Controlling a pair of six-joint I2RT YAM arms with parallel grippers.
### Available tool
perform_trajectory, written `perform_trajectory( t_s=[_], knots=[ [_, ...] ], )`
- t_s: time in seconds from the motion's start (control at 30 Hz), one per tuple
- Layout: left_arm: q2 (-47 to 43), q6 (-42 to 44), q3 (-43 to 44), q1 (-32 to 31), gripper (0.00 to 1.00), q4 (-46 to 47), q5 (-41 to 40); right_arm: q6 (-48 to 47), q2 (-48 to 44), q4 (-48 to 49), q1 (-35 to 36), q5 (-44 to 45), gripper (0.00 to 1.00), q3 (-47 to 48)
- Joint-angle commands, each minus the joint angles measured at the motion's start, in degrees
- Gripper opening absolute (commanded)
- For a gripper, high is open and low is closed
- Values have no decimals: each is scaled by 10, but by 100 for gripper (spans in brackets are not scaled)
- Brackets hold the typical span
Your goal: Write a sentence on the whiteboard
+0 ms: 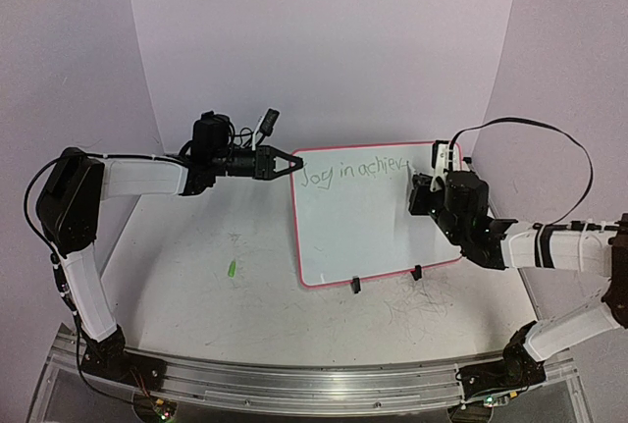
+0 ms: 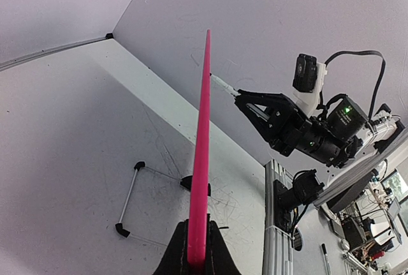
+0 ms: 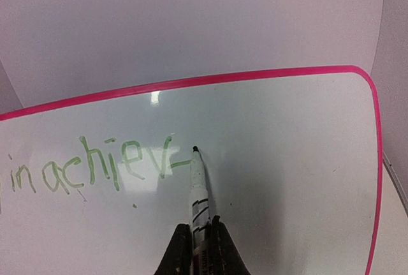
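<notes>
soft, even, lilac-tinted light fills all three views; shadows on the tabletop [image 1: 196, 295] are pale and blurred. in the right wrist view a small white glare sits on the whiteboard [image 3: 287, 160] near its top rim, and the marker [image 3: 197, 192] throws a dim shadow to its right. the rim bows from lens distortion.

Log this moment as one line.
left jaws: shut on whiteboard edge | right jaws: shut on marker | tip: at last stroke | sentence: "Joy in achiev", unfinished
</notes>
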Motion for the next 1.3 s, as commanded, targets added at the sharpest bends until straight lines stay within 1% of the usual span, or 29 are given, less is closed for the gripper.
perform_trajectory(
  t_s=[0.0,0.3,0.7,0.87,1.1,1.27],
  knots=[
    [-9,31,-3,-15,0,-13,-10,-13,16,12,-4,-14,0,27],
    [-10,31,-3,-14,0,-13,-10,7,-1,-7,-2,-40,0,2],
    [-10,30,-2,-15,0,-13,-9,24,-15,-25,2,-31,0,-30],
    [-12,30,-3,-15,0,-13,-9,27,-17,-28,1,-5,0,-24],
    [-14,31,-4,-15,0,-13,-10,28,-23,-34,-1,1,0,-20],
    [-14,31,-4,-15,0,-14,-10,27,-44,-38,-2,-8,0,-15]
  ],
)
